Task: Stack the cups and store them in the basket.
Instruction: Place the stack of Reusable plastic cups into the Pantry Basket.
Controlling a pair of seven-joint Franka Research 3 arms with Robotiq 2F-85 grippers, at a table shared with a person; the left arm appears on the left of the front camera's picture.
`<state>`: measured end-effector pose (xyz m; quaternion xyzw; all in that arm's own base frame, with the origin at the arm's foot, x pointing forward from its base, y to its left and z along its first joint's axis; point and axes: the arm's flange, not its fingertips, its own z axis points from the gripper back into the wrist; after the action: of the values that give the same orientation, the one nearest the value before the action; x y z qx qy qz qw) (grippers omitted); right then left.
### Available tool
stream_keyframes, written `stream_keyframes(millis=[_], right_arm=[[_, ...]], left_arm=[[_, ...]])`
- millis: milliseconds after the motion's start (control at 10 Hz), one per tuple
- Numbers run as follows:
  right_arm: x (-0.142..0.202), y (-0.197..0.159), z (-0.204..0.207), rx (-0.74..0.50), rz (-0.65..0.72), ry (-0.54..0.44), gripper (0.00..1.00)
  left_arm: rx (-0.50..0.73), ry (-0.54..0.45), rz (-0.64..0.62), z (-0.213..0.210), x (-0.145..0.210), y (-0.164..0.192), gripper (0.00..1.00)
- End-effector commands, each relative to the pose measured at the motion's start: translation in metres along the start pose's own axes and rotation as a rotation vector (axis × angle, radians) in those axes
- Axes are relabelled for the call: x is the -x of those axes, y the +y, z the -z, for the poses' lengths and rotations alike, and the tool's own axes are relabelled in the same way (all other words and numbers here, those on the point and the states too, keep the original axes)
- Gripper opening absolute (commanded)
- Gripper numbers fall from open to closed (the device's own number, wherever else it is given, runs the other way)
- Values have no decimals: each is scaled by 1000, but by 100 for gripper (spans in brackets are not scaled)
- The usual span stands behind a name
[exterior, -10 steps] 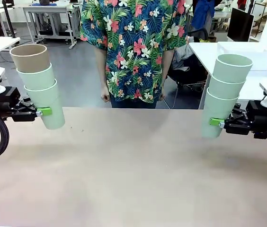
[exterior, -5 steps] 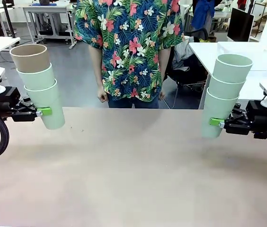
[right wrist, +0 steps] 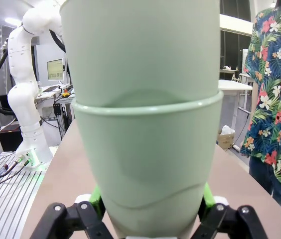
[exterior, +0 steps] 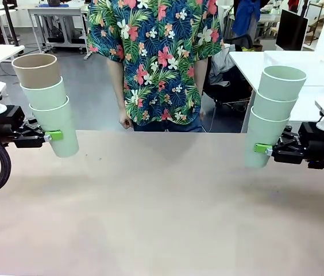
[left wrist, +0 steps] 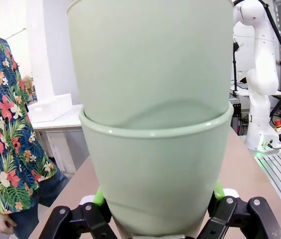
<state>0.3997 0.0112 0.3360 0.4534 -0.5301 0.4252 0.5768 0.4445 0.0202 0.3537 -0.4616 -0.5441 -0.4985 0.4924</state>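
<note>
Left gripper [exterior: 56, 135]: clamped from both sides on the lowest cup of the left stack, with a green pad against the cup wall in the front view.
Left stack [exterior: 50, 109]: three nested cups held over the left end of the table [exterior: 162, 213], the top leaning toward the left edge.
Left stack, front view: the top cup is the tan-brown cup [exterior: 37, 70], with two mint green ones under it.
Left stack, left wrist view: two mint green walls, the upper cup [left wrist: 150, 59] seated in the gripped cup [left wrist: 155, 169]. The stack's top runs out of the picture, so no brown is seen.
Left gripper, left wrist view [left wrist: 159, 199]: green pads press on both flanks of the cup. The cup's base is hidden behind the black fingers.
Right gripper [exterior: 261, 148]: closed on the bottom cup of the right stack.
Right stack [exterior: 271, 109]: three mint green cups nested, held over the right end of the table and tilted toward the right.
Right gripper, right wrist view [right wrist: 152, 201]: pads bear on each side of the lower cup [right wrist: 148, 164].
Basket [exterior: 308, 72]: a white bin on a white side table behind the right stack, apart from both grippers.
Person [exterior: 159, 57]: stands at the far edge in a floral shirt, hands hanging low. The person appears at the left edge in the left wrist view and at the right edge in the right wrist view.
Arms: the left wrist view takes in the right arm [left wrist: 260, 79], and the right wrist view the left arm [right wrist: 28, 99].
</note>
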Motion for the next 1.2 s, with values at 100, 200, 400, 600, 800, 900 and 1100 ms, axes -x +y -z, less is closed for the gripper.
stream_keyframes(millis=[100,200,400,600,800,900,1100], right_arm=[[-4,-2,0,0,-10,-3,85],[-4,-2,0,0,-10,-3,85],[-4,-2,0,0,-10,-3,85],[-4,-2,0,0,-10,-3,85],[-4,-2,0,0,-10,-3,85],[-4,-2,0,0,-10,-3,85],[-4,-2,0,0,-10,-3,85]], left_arm=[[-2,-8,9,0,-5,-1,86],[-2,-8,9,0,-5,-1,86],[-2,-8,9,0,-5,-1,86],[-2,-8,9,0,-5,-1,86],[-2,-8,9,0,-5,-1,86],[-2,-8,9,0,-5,-1,86],[-2,-8,9,0,-5,-1,86]])
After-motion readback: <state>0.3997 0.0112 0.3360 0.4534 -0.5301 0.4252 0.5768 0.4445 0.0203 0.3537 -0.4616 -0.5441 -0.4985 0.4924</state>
